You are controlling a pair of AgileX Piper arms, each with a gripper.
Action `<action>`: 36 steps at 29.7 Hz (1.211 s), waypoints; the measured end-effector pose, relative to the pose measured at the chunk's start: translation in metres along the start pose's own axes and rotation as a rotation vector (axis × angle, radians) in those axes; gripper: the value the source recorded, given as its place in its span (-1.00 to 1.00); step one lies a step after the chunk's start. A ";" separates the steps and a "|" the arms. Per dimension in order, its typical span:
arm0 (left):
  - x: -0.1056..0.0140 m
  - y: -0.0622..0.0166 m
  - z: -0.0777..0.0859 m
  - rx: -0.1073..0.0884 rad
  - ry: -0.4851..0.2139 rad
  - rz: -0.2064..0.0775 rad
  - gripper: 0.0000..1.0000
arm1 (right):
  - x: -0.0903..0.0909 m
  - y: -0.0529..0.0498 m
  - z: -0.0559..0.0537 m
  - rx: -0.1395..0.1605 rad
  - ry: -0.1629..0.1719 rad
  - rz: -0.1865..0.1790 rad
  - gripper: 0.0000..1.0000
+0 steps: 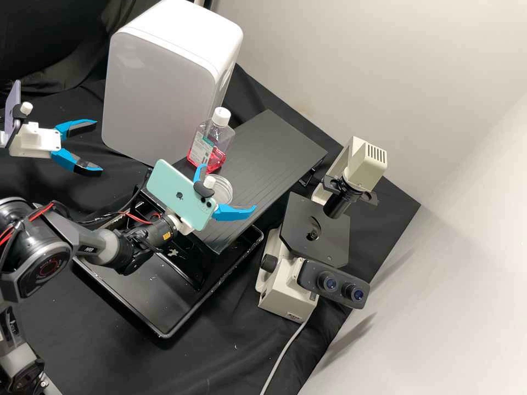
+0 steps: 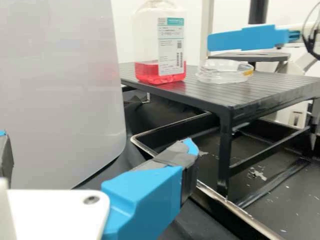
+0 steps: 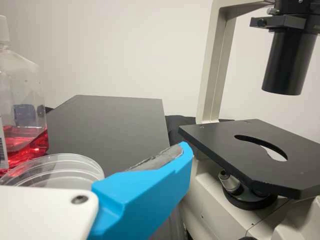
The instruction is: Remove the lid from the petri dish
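Note:
A clear petri dish (image 1: 220, 188) with its lid on lies on the near end of a black slatted rack (image 1: 277, 151). My right gripper (image 1: 228, 187) is open, its two blue fingers on either side of the dish. In the left wrist view one of those fingers (image 2: 250, 37) hangs just above the dish (image 2: 225, 71). The right wrist view has the dish (image 3: 50, 172) close beside its own finger (image 3: 150, 190). My left gripper (image 1: 99, 148) is open and holds nothing, well off to the left beside the white box.
A bottle of red liquid (image 1: 211, 144) stands on the rack just behind the dish. A large white box (image 1: 170, 77) sits at the back left. The rack stands in a black tray (image 1: 164, 323). A microscope (image 1: 324, 236) is at the right.

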 end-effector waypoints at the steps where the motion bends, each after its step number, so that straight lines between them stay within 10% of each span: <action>1: 0.001 -0.0010 0.001 0.000 -0.004 -0.003 1.00 | 0.000 0.000 0.000 0.000 0.000 0.000 1.00; 32: 0.043 -0.0124 -0.008 -0.002 0.006 0.003 1.00 | 0.000 0.000 0.000 0.000 0.000 0.000 1.00; 36: 0.044 -0.0137 -0.007 0.042 0.035 0.006 1.00 | 0.000 0.000 0.000 0.000 0.000 0.000 1.00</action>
